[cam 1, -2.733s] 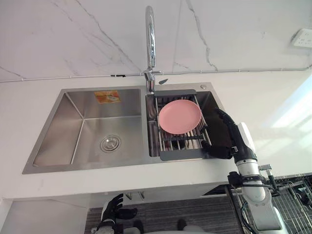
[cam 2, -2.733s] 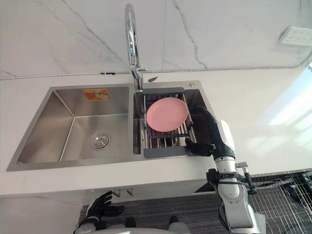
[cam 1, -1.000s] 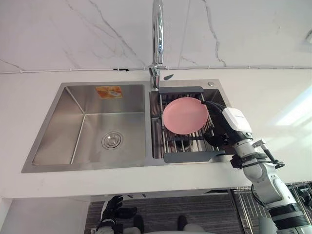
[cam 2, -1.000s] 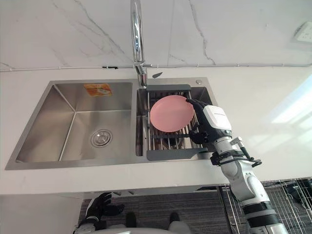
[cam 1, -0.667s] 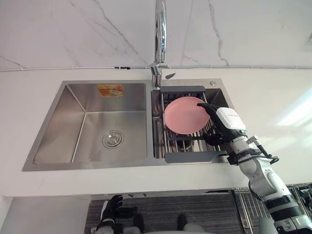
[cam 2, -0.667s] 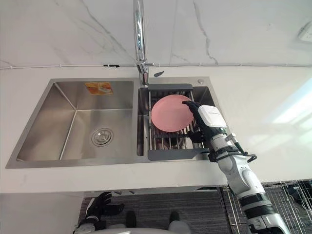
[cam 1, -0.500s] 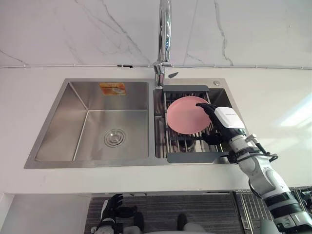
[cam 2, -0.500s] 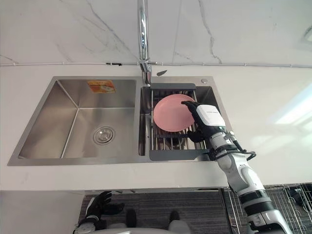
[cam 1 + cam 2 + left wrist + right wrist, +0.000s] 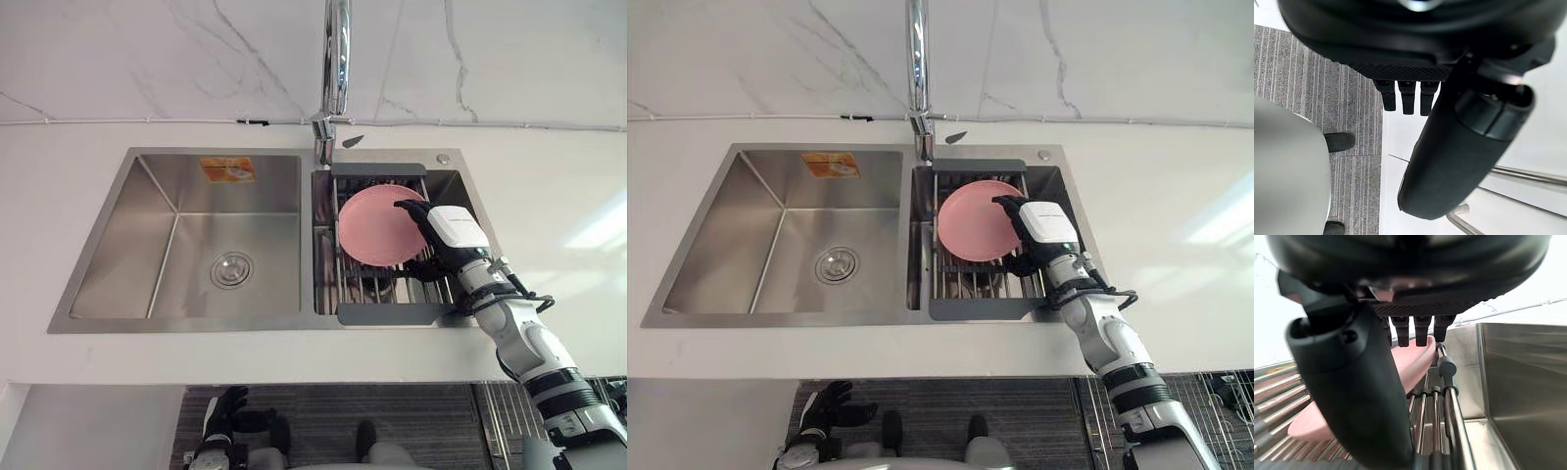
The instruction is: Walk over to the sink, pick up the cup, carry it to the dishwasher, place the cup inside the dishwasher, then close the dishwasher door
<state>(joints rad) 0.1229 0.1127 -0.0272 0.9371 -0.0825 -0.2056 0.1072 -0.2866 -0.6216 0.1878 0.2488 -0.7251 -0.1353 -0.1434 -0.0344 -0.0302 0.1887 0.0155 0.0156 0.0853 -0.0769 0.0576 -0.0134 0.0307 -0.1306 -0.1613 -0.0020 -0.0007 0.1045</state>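
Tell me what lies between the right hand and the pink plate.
Nothing: the right wrist view shows the right hand at the edge of the pink plate on the rack, with nothing between them.

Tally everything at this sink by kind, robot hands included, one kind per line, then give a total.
Round pink plate: 1
Stainless steel sink basins: 2
Curved chrome tap: 1
Grey wire dish rack: 1
Round metal drain: 1
Orange sticker: 1
Dark robot hands: 2 (left hand, right hand)
Total: 9

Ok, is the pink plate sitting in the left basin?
No, the pink plate rests on the dish rack in the right basin, with the right hand at its edge.
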